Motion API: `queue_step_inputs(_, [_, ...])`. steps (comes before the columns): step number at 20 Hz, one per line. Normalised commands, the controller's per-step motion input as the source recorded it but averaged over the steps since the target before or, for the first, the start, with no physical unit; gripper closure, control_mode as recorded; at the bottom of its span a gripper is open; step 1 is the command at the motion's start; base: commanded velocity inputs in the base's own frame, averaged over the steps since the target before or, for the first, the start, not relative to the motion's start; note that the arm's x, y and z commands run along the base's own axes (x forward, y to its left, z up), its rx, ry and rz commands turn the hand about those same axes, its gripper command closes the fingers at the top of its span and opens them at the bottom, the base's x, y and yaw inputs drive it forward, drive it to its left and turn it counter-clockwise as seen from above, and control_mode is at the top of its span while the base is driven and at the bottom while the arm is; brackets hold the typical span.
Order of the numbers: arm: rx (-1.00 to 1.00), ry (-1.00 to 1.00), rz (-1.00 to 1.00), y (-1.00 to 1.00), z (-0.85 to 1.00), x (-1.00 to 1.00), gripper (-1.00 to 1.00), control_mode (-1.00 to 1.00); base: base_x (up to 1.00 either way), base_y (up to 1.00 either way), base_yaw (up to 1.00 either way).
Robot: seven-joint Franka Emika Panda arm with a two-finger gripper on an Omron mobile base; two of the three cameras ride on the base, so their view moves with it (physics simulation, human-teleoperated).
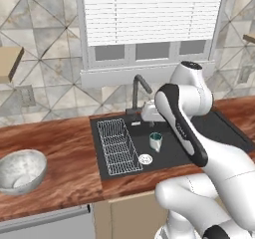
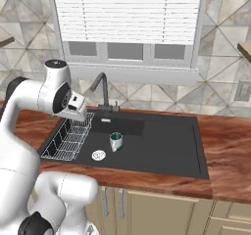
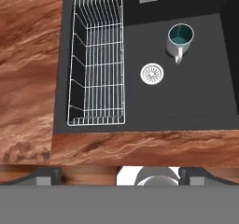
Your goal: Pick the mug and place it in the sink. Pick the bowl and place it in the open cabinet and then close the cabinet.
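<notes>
Claw (image 3: 119, 176) stands wide open with nothing between its two finger tips, and you see it hanging above the front edge of the sink (image 3: 196, 101). Below it in the hand view you count one mug (image 3: 180, 37) upright on the black basin floor, one round silver drain (image 3: 152, 73) just beside it, and one white wire rack (image 3: 97, 59) along the basin's left side. One dark faucet (image 1: 140, 86) rises behind the basin. Well apart, on the wooden tabletop (image 1: 60, 148) to the left, you have one mottled bowl (image 1: 21, 171).
</notes>
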Motion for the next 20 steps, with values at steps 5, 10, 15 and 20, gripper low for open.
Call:
queue_step_inputs(5, [0.00, 0.00, 0.00, 0.00, 0.00, 0.00, -1.00, 1.00, 0.00, 1.00, 0.00])
queue_step_inputs(10, [0.00, 0.00, 0.00, 0.00, 0.00, 0.00, -1.00, 1.00, 0.00, 1.00, 0.00])
queue_step_inputs(15, [0.00, 0.00, 0.00, 0.00, 0.00, 0.00, -1.00, 1.00, 0.06, 0.73, 0.00])
queue_step_inputs(20, [0.00, 0.00, 0.00, 0.00, 0.00, 0.00, -1.00, 1.00, 0.63, 0.12, 0.02])
